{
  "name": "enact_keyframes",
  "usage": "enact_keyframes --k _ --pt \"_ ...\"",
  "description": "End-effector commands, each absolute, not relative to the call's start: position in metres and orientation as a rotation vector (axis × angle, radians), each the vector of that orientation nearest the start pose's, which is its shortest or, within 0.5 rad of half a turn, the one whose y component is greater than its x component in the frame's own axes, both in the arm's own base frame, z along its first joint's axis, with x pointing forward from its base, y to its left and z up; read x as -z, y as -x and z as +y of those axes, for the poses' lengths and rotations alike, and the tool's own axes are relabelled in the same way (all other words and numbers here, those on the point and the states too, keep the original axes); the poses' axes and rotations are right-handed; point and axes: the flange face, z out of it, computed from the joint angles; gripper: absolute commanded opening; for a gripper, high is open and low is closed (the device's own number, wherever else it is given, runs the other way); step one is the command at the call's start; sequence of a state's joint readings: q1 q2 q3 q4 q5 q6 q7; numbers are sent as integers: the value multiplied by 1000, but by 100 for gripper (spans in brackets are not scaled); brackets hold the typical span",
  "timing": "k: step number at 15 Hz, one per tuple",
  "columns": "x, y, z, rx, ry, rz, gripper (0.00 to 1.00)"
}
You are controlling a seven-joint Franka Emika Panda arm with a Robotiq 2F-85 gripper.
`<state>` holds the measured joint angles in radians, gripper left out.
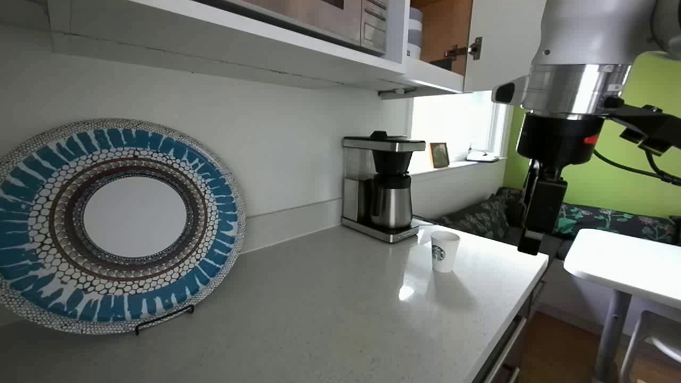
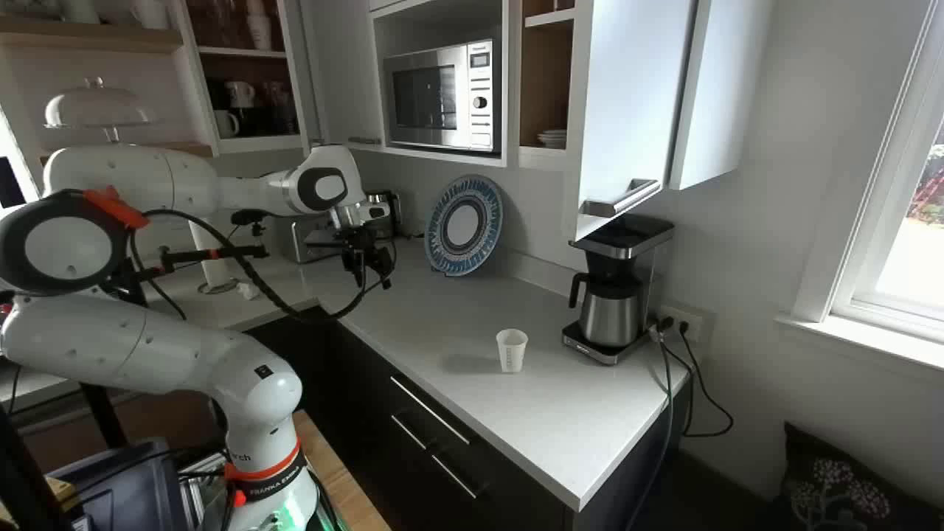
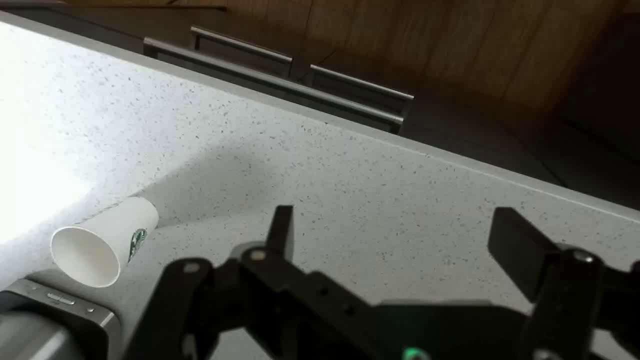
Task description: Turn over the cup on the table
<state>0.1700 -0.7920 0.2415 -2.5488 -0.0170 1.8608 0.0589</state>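
A small white tapered cup (image 1: 445, 252) with a round, dark green mark stands upright, mouth up in both exterior views, on the long, pale grey, speckled worktop (image 1: 319, 319), near a black-and-steel coffee maker (image 1: 356, 198). The black two-fingered hand (image 3: 395, 235) hangs above the worktop, well apart from the cup; in the wrist view it is released, its fingers (image 3: 519, 250) spread wide with the speckled surface showing between them.
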Motion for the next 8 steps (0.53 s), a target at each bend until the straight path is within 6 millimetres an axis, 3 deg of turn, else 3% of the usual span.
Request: enact_keyframes --k 1,6,8 --pt "-520 -298 139 204 3266 -484 100" --pt "-520 -298 139 204 3266 -484 100" --pt "-513 -319 121 100 3223 -313 100"
